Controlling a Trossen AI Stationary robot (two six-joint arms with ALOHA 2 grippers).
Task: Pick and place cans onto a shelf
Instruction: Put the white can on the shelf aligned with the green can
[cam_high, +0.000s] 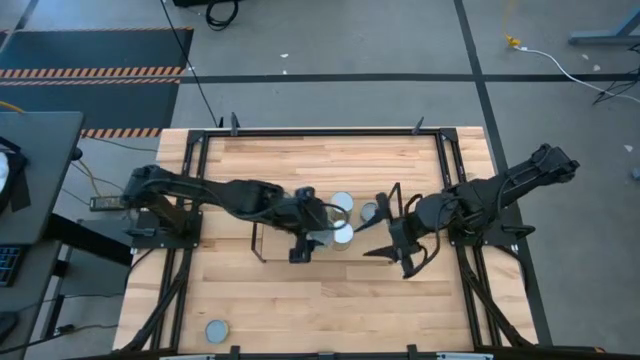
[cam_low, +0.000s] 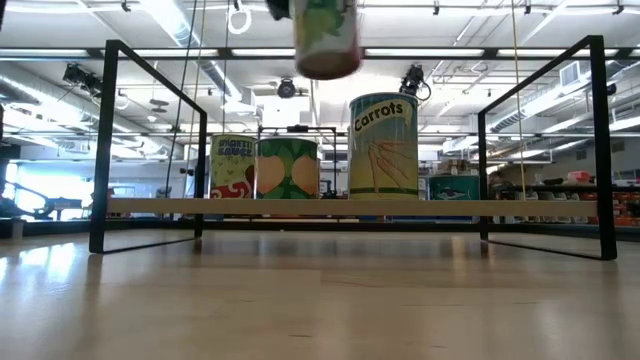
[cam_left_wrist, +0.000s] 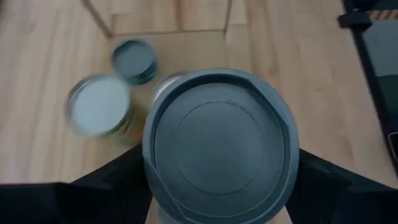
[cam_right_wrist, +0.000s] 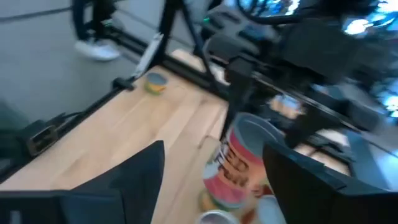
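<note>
Left gripper (cam_left_wrist: 217, 205) is holding a can (cam_left_wrist: 219, 146) up over the shelf (cam_low: 350, 207).

Its fingers are pinching the can's sides, grey round top facing the wrist camera, greenish label showing in the low view, well above the board. On the shelf four cans are standing upright: a red-and-yellow one (cam_low: 232, 166) touching a green one (cam_low: 288, 168), a taller Carrots can (cam_low: 384, 146) apart, and a short teal one. The right gripper (cam_high: 400, 243) is moving partly open beside the shelf. A lone can (cam_high: 215, 331) is sitting near the table's front edge.

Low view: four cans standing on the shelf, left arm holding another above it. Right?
Yes: the low view shows four cans on the shelf, the Carrots can among them. The left gripper does hold another can above it.
</note>
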